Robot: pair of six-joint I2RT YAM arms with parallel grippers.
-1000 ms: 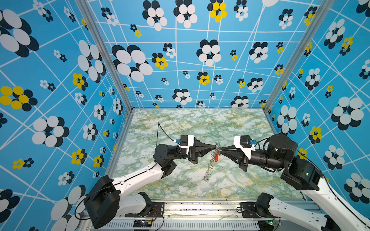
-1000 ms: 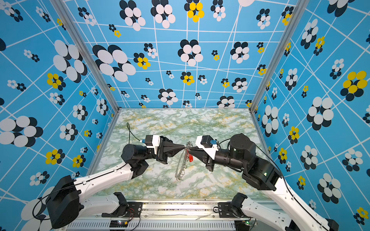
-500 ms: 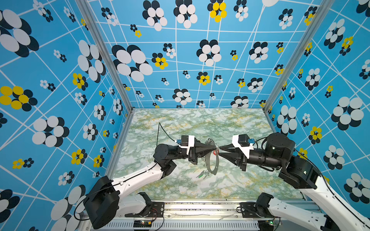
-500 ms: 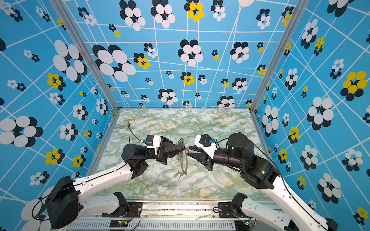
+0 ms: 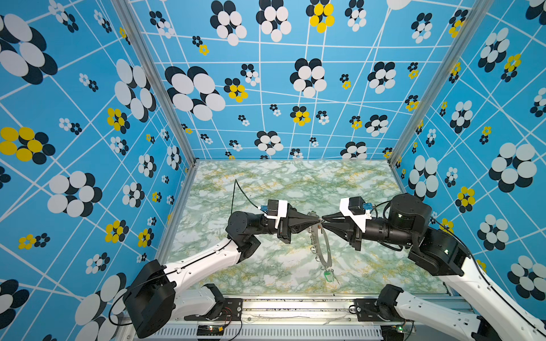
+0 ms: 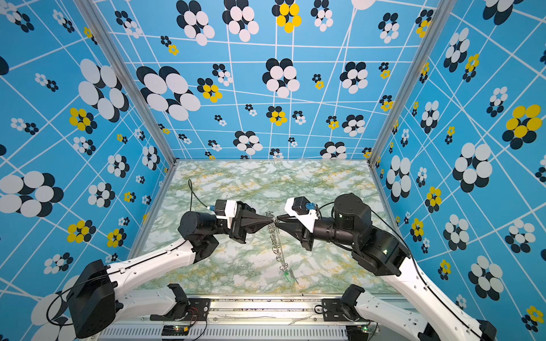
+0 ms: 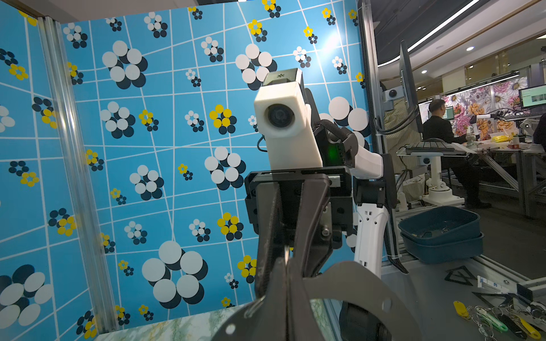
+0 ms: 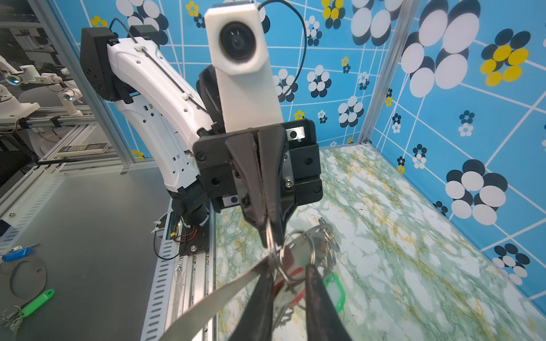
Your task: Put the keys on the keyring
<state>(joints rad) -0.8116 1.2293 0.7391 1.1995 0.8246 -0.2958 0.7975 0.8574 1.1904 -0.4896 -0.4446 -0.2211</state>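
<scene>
The left hand [image 5: 316,220] is clamped on the keyring [image 5: 327,249], which hangs below it. The right hand [image 5: 324,220] meets it tip to tip, a red key tag [image 8: 296,271] between its fingers; I cannot tell whether it grips. A green key tag [image 5: 328,276] dangles lowest.

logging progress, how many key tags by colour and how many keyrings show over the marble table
green tag: 1
red tag: 1
keyring: 1
total: 3
</scene>
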